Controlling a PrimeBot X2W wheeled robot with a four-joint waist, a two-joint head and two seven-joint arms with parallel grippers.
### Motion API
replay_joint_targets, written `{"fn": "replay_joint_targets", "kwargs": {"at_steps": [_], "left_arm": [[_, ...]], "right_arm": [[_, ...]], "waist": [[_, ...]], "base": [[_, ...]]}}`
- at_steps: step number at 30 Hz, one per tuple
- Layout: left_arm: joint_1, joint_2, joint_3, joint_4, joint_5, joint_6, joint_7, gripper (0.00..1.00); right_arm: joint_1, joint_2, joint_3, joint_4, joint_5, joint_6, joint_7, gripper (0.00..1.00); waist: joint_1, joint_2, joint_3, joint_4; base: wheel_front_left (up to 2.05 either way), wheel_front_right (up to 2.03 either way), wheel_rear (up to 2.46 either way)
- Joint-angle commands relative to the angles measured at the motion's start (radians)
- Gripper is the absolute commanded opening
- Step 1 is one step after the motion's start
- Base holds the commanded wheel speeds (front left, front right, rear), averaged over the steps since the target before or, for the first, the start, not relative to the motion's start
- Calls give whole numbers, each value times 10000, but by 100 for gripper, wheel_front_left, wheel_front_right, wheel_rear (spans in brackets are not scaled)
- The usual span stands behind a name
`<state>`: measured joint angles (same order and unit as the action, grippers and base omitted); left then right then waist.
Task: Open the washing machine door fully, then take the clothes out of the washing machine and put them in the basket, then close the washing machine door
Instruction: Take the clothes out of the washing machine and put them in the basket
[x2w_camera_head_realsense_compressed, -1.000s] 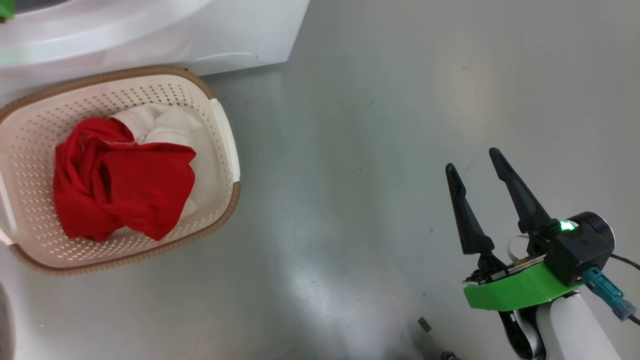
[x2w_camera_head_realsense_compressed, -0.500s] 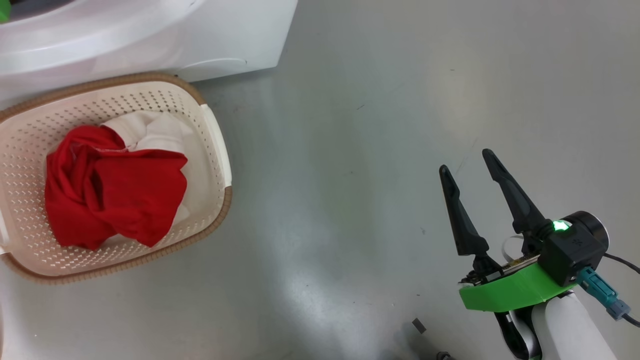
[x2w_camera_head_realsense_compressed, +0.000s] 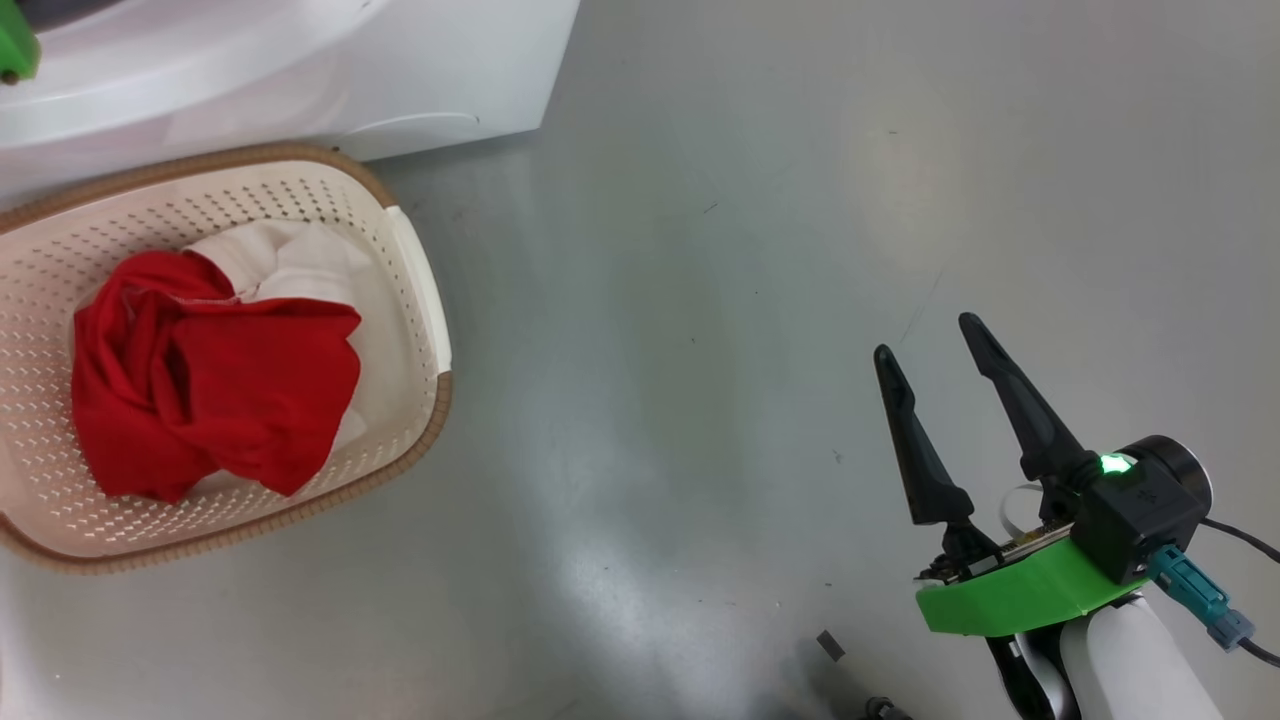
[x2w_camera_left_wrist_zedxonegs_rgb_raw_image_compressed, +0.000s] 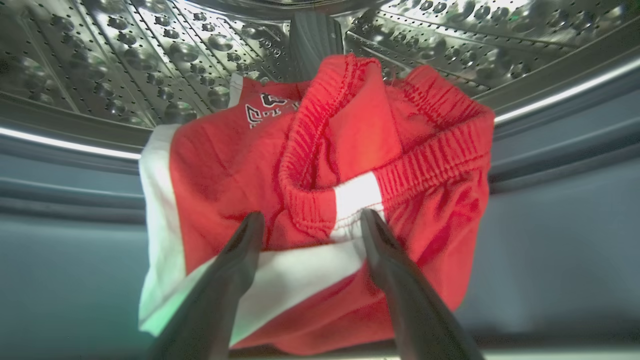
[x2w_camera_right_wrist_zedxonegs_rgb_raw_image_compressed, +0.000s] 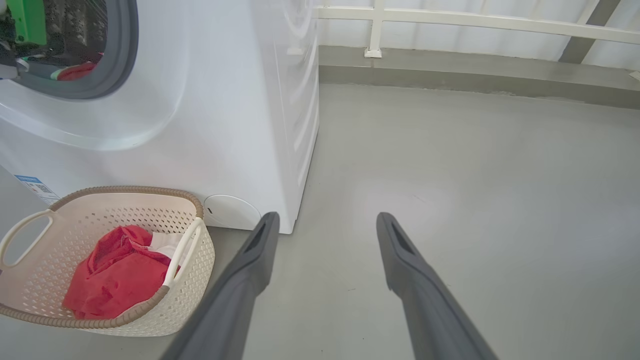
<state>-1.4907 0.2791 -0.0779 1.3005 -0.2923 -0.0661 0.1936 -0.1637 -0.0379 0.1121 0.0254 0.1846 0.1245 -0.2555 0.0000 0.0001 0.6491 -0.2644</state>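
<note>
Inside the washing machine (x2w_camera_right_wrist_zedxonegs_rgb_raw_image_compressed: 225, 100), a red garment (x2w_camera_left_wrist_zedxonegs_rgb_raw_image_compressed: 225, 165) with white trim lies over the lip of the steel drum (x2w_camera_left_wrist_zedxonegs_rgb_raw_image_compressed: 125, 60). My left gripper (x2w_camera_left_wrist_zedxonegs_rgb_raw_image_compressed: 311, 215) is open, its fingers either side of the garment's ribbed band. Whether they touch it I cannot tell. The basket (x2w_camera_head_realsense_compressed: 250, 158) stands on the floor before the machine (x2w_camera_head_realsense_compressed: 300, 70), holding red clothes (x2w_camera_head_realsense_compressed: 200, 390) and a white cloth (x2w_camera_head_realsense_compressed: 290, 260). My right gripper (x2w_camera_head_realsense_compressed: 920, 335) hangs open and empty over bare floor, far right of the basket (x2w_camera_right_wrist_zedxonegs_rgb_raw_image_compressed: 195, 270). The washing machine door is out of view.
A grey rubber gasket (x2w_camera_right_wrist_zedxonegs_rgb_raw_image_compressed: 127, 50) rings the drum opening, where the left arm's green mount (x2w_camera_right_wrist_zedxonegs_rgb_raw_image_compressed: 30, 20) reaches in. Grey floor (x2w_camera_head_realsense_compressed: 700, 300) stretches to the right of the machine. A white railing (x2w_camera_right_wrist_zedxonegs_rgb_raw_image_compressed: 475, 20) and a low kerb run along the far side.
The head camera has shifted, so the basket and machine sit further left in its picture. The clothes in the basket lie as before. The right gripper stays open.
</note>
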Motion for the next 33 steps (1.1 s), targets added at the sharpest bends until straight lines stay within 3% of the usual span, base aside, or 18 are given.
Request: {"fn": "replay_joint_targets", "kwargs": {"at_steps": [1, 9, 10, 11, 12, 13, 20, 33], "left_arm": [[245, 574, -85, -185, 189, 141, 40, 100], [446, 687, -446, -157, 404, 249, -81, 100], [464, 702, -505, -156, 446, 266, -133, 85], [479, 709, -543, -154, 464, 274, -171, 49], [488, 715, -561, -152, 461, 276, -188, 34], [494, 723, -596, -149, 472, 265, -193, 0], [575, 722, -683, -139, 411, 188, -280, 0], [284, 895, -873, -455, 381, 104, -1879, 0]], "right_arm": [[244, -123, 255, -208, 47, 62, -63, 100], [208, -123, 373, -112, 116, 62, -63, 100], [206, -123, 387, -102, 119, 62, -63, 100], [208, -123, 396, -95, 123, 62, -63, 100], [208, -123, 407, -91, 125, 62, -63, 100], [207, -123, 419, -88, 131, 62, -63, 100], [184, -123, 458, -37, 161, 62, -63, 100], [-6, -123, 426, 17, 244, 62, -63, 100]], "waist": [[0, -1, 17, -24], [0, -1, -11, -98], [0, -1, -19, -105], [0, -1, -28, -107], [0, -1, -31, -116], [0, -1, -29, -128], [0, -1, -43, -177], [0, -1, 37, -73]], "base": [[0, 0, 0], [0, 0, 0], [0, 0, 0], [0, 0, 0], [0, 0, 0], [0, 0, 0], [0, 0, 0], [0, 0, 0]]}}
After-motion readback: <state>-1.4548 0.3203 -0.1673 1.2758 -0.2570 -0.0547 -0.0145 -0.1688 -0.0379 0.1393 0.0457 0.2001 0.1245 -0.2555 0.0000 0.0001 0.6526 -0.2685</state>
